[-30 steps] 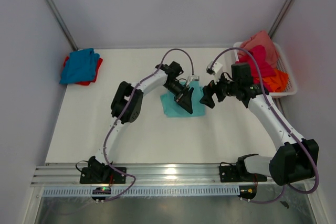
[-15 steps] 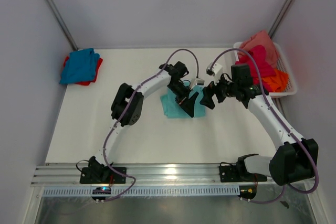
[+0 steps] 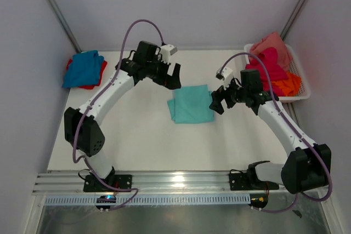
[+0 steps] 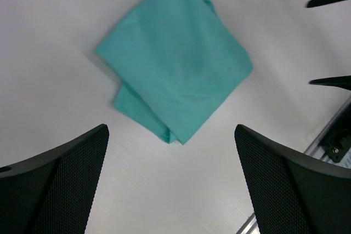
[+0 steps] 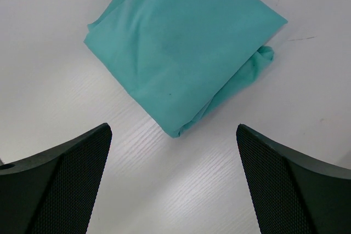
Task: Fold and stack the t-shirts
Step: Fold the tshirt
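Note:
The mint-teal t-shirt (image 3: 191, 104) lies folded into a small square at the middle of the table; it shows in the left wrist view (image 4: 175, 64) and the right wrist view (image 5: 181, 42). My left gripper (image 3: 173, 76) is open and empty, up and left of the shirt, clear of it. My right gripper (image 3: 216, 100) is open and empty, just off the shirt's right edge. A folded blue t-shirt (image 3: 82, 68) lies on a red one (image 3: 99, 76) at the far left. Salmon pink (image 3: 272, 45), magenta (image 3: 269, 64) and orange (image 3: 286, 85) shirts lie in the basket.
The white mesh basket (image 3: 304, 84) stands at the far right against the wall. Grey walls close in the table on the left, back and right. A metal rail (image 3: 175, 182) runs along the near edge.
My left gripper has lifted off the teal shirt and swung back and left, leaving the shirt flat and uncovered. My right gripper has stayed almost still.

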